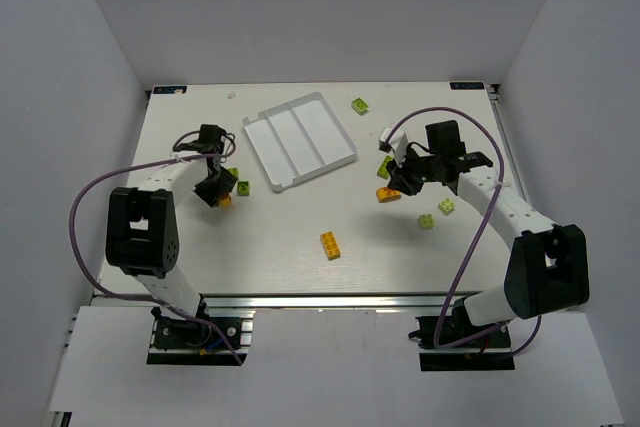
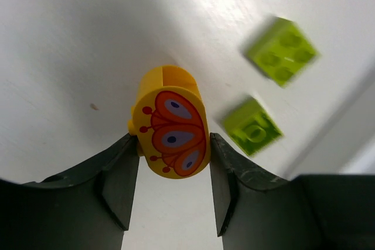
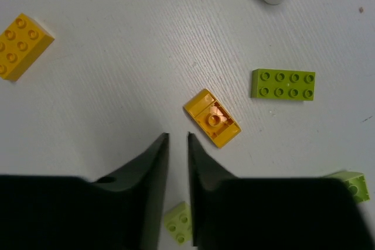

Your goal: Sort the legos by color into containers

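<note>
- At the left gripper [image 2: 171,144]: closed on a yellow rounded plastic brick with an orange butterfly print [image 2: 173,118], one dark finger against each flank. Taken by the narrow sides, probably because the curved top offers no purchase. Cannot tell whether lifted or resting on the white table [image 2: 70,39].
- Just beyond that grip: a nearer lime green studded brick [image 2: 253,127] and a farther lime green studded brick [image 2: 282,51]. Both apart from the fingers, so little risk of snagging on a lift.
- At the right gripper [image 3: 177,139]: jaws drawn near together with a narrow gap, nothing between. Poised over bare table, tips just beside a flat orange-yellow plate lying underside up [image 3: 212,117], not touching it. Likely the next target, though needing a sideways shift first.
- Around it: a lime green eight-stud plate [image 3: 283,84] and a yellow eight-stud brick [image 3: 20,45], both well apart from the tips.
- Between the arms, farther back: a flat white plastic tray with three long compartments [image 1: 283,147], nothing visible inside any. Sorting judged barely begun, with every brick in view out on the table.
</note>
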You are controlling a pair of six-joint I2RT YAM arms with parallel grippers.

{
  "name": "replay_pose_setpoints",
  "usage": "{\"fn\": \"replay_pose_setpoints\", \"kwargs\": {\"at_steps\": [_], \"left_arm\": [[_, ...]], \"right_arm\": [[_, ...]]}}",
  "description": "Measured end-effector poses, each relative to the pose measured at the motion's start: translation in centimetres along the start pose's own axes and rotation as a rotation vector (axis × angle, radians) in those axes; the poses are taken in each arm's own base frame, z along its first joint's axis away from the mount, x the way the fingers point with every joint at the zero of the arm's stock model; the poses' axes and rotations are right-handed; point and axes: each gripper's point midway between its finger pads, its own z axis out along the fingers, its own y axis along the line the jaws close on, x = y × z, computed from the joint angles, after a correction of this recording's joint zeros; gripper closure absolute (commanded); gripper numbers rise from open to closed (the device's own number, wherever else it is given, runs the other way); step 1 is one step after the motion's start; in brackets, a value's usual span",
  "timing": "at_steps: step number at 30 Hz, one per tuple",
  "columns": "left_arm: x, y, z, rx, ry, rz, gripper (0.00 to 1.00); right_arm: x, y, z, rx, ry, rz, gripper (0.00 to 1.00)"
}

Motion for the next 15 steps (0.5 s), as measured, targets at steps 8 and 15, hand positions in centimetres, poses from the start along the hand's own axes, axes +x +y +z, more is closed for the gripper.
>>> {"fn": "replay_pose_setpoints", "kwargs": {"at_steps": [8,15], "left_arm": [[-1.7,-7.2,-8.4,0.454,-0.051,0.169,1.00],[-0.9,-15.6,-7.2,0.613,0.010,0.331,0.91]], "right_arm": [[-0.3,0.3,-0.1,-0.003,-0.010,0.044,0.97],[-0.3,0.2,0.0,-0.003,-0.004,0.084,0.69]]}}
